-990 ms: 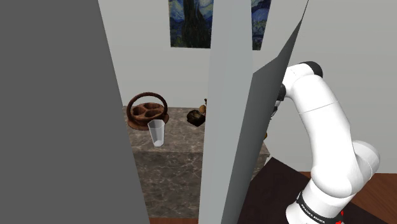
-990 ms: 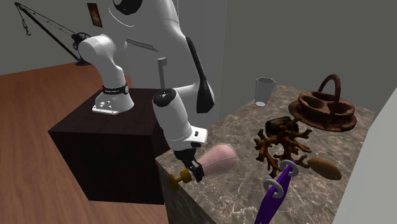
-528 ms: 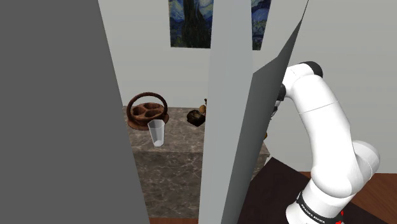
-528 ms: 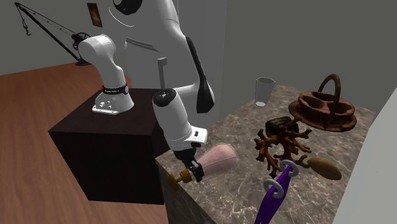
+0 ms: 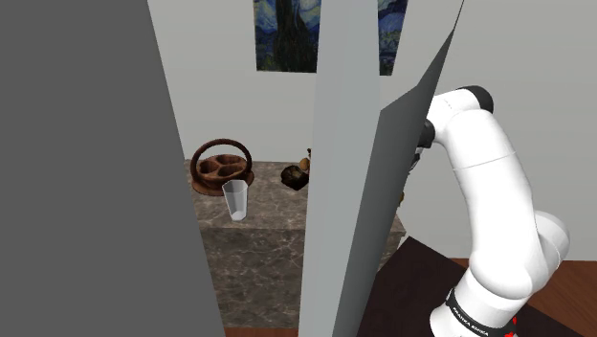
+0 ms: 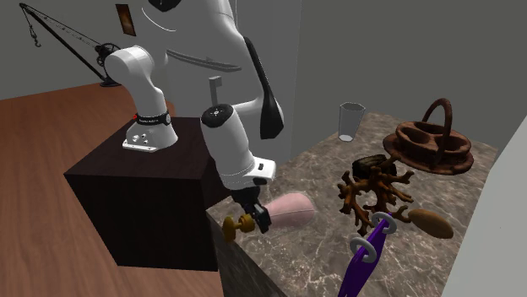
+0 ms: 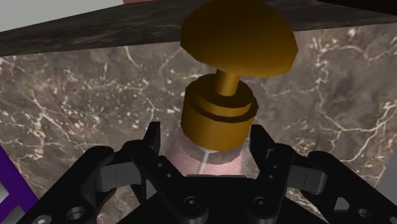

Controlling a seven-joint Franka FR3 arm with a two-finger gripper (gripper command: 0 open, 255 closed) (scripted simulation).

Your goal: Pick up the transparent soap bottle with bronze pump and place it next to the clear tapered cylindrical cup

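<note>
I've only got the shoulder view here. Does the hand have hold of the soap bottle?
Observer: Yes. In the wrist view the hand is shut on the soap bottle, clasping its neck just under the bronze pump collar.
Operator: Is the bottle upright?
Observer: No. In the second exterior view it lies on its side at the edge of the counter nearest the stand, with the pump poking out past that edge.
Operator: Anything close by to watch for?
Observer: A brown branching ornament stands close beside the bottle, on the side away from the stand.
</note>
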